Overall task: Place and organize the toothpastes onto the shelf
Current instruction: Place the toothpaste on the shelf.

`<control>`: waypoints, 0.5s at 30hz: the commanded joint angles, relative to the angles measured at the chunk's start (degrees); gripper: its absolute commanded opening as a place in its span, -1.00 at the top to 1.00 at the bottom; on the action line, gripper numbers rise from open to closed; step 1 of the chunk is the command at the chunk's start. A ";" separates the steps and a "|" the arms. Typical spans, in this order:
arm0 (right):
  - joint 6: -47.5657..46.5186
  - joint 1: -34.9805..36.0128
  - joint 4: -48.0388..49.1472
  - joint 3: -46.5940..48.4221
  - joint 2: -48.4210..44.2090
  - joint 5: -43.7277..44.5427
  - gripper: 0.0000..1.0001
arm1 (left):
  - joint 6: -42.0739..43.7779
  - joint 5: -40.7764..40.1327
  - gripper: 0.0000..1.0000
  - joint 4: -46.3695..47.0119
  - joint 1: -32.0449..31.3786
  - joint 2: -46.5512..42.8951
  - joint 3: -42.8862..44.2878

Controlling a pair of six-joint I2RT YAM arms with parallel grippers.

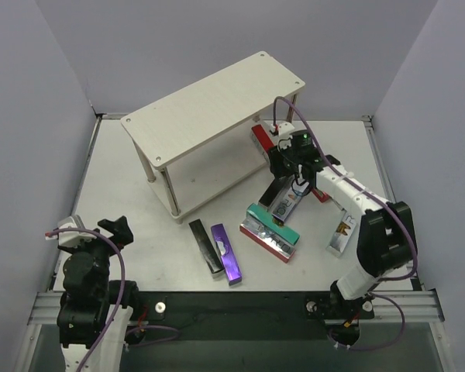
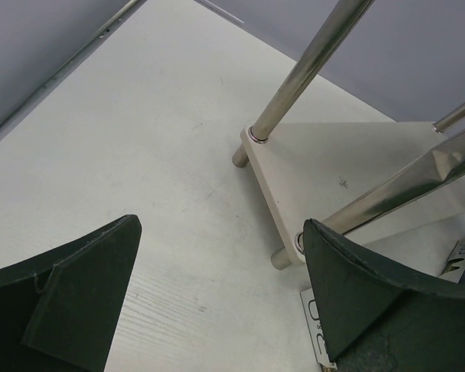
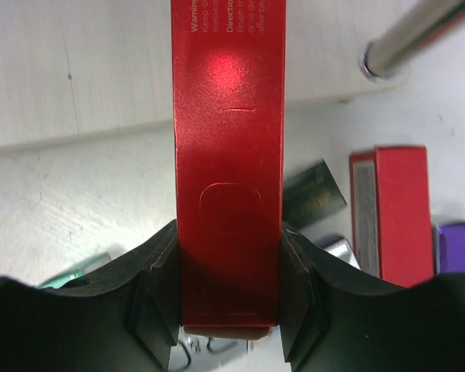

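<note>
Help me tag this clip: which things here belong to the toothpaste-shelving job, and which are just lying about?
Job: shelf, red carton in the right claw, black carton, purple carton, teal carton.
Just there: table, metal rail.

Bright, even light fr. above; soft shadows. Glare spot on red carton [image 3: 226, 70] just above right claw [image 3: 229, 263]. Claw edges blurry close-up. Glint on chrome leg [image 2: 310, 62] beyond left claw [image 2: 221, 225].

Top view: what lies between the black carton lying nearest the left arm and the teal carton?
A purple carton, alongside the black carton, then bare table up to the teal carton. The top view shows it.
</note>
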 commanded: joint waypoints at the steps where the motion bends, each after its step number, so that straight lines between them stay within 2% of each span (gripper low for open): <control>1: -0.86 -0.52 7.67 6.93 4.81 -5.05 0.15 | 1.01 0.58 -0.95 2.89 1.70 -5.86 0.23; 9: -0.69 -2.10 12.23 9.32 11.67 -6.72 0.01 | 0.93 0.32 -0.95 2.72 2.23 -4.71 0.23; 15: -0.60 -2.89 12.94 11.61 15.28 -6.29 -0.01 | 0.93 0.32 -0.94 2.72 2.58 -4.18 0.23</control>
